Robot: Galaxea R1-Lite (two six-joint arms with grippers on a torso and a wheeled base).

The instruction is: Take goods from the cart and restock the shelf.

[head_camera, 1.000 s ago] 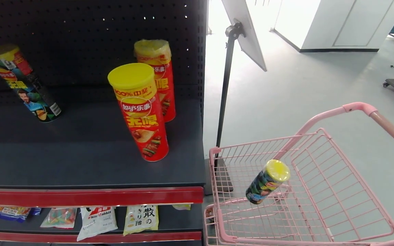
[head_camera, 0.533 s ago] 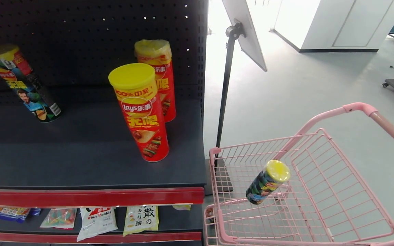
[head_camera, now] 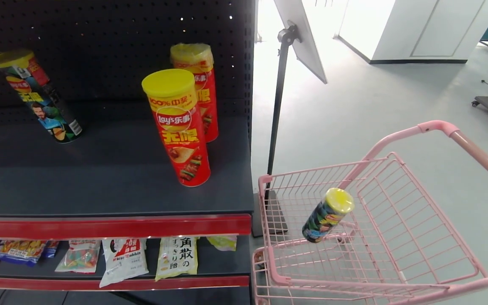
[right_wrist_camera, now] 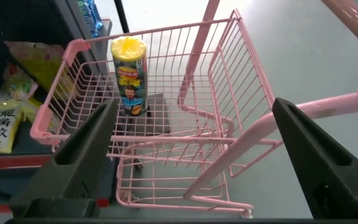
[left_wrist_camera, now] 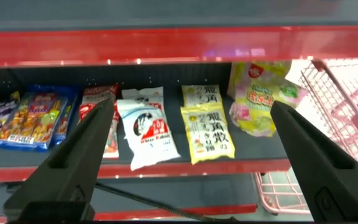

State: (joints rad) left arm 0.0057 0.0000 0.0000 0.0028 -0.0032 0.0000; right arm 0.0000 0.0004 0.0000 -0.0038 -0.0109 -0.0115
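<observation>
A pink wire cart stands to the right of the dark shelf. One dark can with a yellow lid stands in its basket, near the shelf side. In the right wrist view that can is upright in the cart, and my right gripper hangs open above the basket, apart from the can. On the top shelf stand a red can, a second red can behind it, and a dark can at the left. My left gripper is open, facing the lower shelf.
Snack bags lie in a row on the lower shelf, seen close in the left wrist view as several bags. A red price strip edges the top shelf. A black sign stand pole rises between shelf and cart.
The whole head picture has shifted a little, so the camera moved. The cans and the cart keep their places.
</observation>
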